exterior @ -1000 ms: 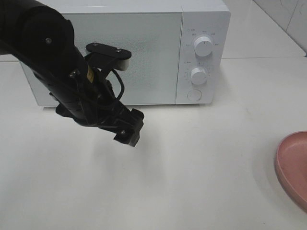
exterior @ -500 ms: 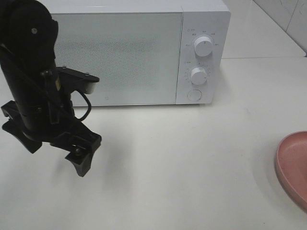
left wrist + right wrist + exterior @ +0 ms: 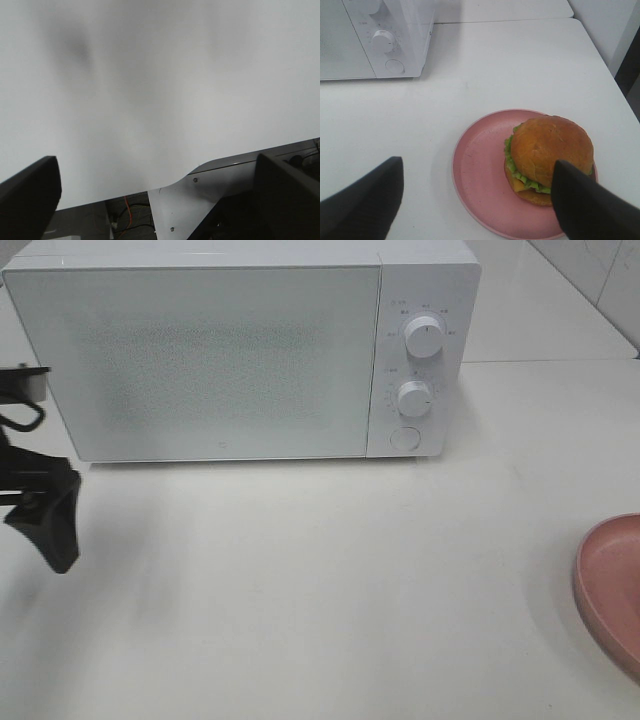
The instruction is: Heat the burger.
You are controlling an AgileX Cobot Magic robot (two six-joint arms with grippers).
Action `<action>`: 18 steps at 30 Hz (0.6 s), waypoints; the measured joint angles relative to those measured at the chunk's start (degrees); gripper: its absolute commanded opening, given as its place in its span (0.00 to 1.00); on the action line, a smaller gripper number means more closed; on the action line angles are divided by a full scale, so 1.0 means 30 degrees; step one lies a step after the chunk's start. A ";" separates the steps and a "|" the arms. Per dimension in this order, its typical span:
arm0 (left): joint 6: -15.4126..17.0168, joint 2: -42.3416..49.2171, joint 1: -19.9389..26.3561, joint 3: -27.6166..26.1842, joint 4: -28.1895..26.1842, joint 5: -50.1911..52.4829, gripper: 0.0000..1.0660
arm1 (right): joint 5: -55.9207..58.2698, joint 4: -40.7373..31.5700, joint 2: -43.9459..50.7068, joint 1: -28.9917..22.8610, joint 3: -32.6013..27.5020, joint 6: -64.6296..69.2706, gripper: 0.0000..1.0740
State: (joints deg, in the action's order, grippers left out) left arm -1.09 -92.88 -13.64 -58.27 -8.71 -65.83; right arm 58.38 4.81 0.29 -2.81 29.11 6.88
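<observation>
From my right claw [image 3: 475,200], the round pink plate [image 3: 480,170] lies on the white table [image 3: 520,65] directly below and ahead, with the tall golden-bun burger [image 3: 549,157] on its side nearer my right finger. The white boxy microwave [image 3: 375,40] stands farther ahead, to the left, door shut.

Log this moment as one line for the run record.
microwave: door shut | burger: on plate, untouched | left pincer: open, empty, at table's left edge | right pincer: open above plate
</observation>
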 measured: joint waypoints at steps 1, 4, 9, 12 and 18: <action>0.0000 0.0000 0.0000 0.0000 0.0000 0.0000 0.93 | 0.0000 0.0000 0.0000 0.0000 0.0000 0.0000 0.71; -0.0248 0.2082 0.2426 0.2101 0.0057 0.0325 0.93 | 0.0000 0.0000 0.0000 0.0000 0.0000 0.0000 0.71; -0.0401 0.5691 0.5023 0.5080 0.0115 0.1184 0.93 | 0.0000 0.0000 0.0000 0.0000 0.0000 0.0000 0.71; -0.0401 0.8021 0.5443 0.6360 0.0115 0.1814 0.93 | 0.0000 0.0000 0.0000 0.0000 0.0000 0.0000 0.71; -0.0497 1.2796 0.5481 0.7869 0.0420 0.1929 0.93 | 0.0000 0.0000 0.0000 0.0000 0.0000 0.0000 0.71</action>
State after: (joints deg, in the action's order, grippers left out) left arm -2.58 -54.49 2.81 -34.66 -7.45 -60.05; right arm 58.38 4.81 0.29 -2.81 29.11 6.88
